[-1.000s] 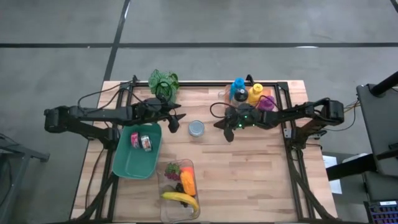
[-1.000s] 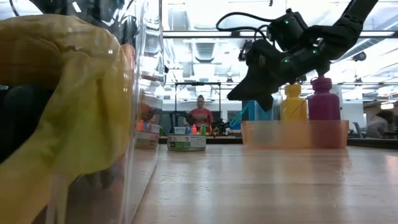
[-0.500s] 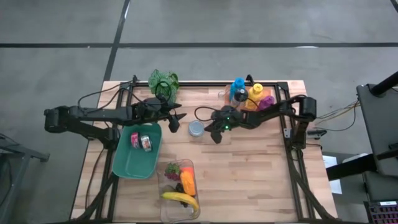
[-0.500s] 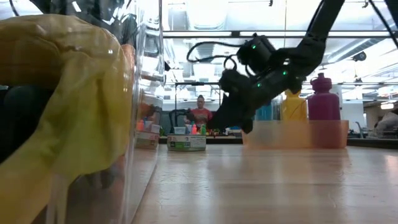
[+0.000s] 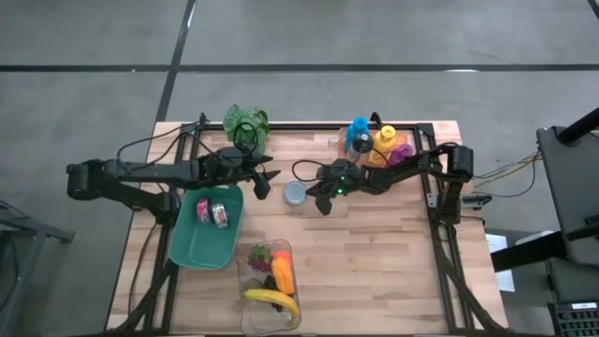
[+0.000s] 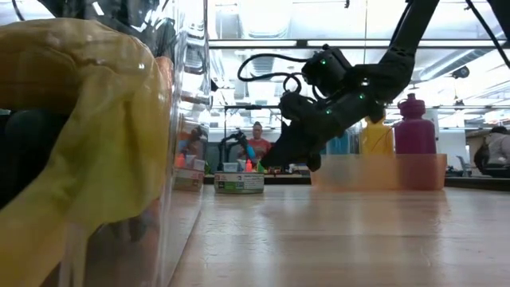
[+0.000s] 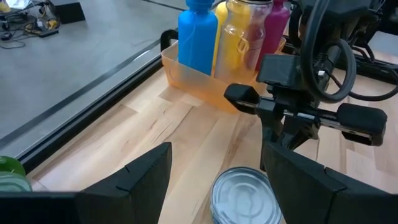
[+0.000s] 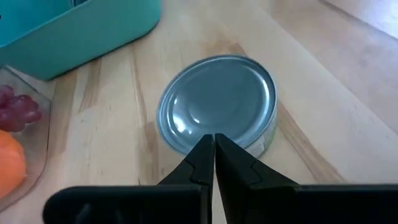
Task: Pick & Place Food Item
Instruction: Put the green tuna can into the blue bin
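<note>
Right fingers (image 8: pixel 213 163) pressed together above can (image 8: pixel 217 102), left fingers (image 7: pixel 217 171) apart, empty, grapes in right wrist and high views

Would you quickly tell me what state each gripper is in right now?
Left gripper: open, holding nothing, near the can.
Right gripper: closed, empty, beside the can.

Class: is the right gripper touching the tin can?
Apart. The low view shows the right gripper hanging above and beside the tin can, with background visible between them.

The wooden worktop (image 5: pixel 374 253) carries a can (image 5: pixel 296 194), a teal bin (image 5: pixel 201 241), a clear fruit tray (image 5: pixel 271 314), a bottle tray (image 5: pixel 404 140) and a leafy green plant (image 5: pixel 245 121).
</note>
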Robot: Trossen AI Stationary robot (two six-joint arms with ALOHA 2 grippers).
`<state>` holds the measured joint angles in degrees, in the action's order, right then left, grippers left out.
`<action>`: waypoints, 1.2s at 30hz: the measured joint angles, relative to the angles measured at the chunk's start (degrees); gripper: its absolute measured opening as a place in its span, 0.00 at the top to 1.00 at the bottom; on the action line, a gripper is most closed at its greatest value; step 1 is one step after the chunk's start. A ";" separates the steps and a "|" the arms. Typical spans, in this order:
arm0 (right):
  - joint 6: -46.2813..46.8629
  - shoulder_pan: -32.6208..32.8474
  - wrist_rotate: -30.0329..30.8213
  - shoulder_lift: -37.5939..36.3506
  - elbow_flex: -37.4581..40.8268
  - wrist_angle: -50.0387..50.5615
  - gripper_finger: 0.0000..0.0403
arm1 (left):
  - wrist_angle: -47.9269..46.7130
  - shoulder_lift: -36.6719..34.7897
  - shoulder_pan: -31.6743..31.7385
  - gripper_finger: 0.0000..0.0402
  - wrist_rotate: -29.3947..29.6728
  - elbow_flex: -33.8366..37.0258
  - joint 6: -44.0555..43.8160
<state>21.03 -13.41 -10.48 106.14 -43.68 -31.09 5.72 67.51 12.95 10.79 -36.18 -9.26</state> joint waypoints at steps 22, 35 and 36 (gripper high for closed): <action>-0.47 0.00 0.23 0.64 -0.46 -0.79 0.97 | 0.02 0.00 0.00 0.35 0.11 0.00 0.22; -3.81 0.64 1.67 0.66 -0.46 0.79 0.97 | 0.02 0.00 0.00 0.35 0.11 0.00 0.22; -4.48 0.80 1.81 0.66 -0.47 0.70 0.97 | 0.02 0.00 0.00 0.35 0.10 0.00 0.22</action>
<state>16.54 -12.60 -8.67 106.80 -44.15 -30.39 5.74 67.51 12.95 10.88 -36.18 -9.04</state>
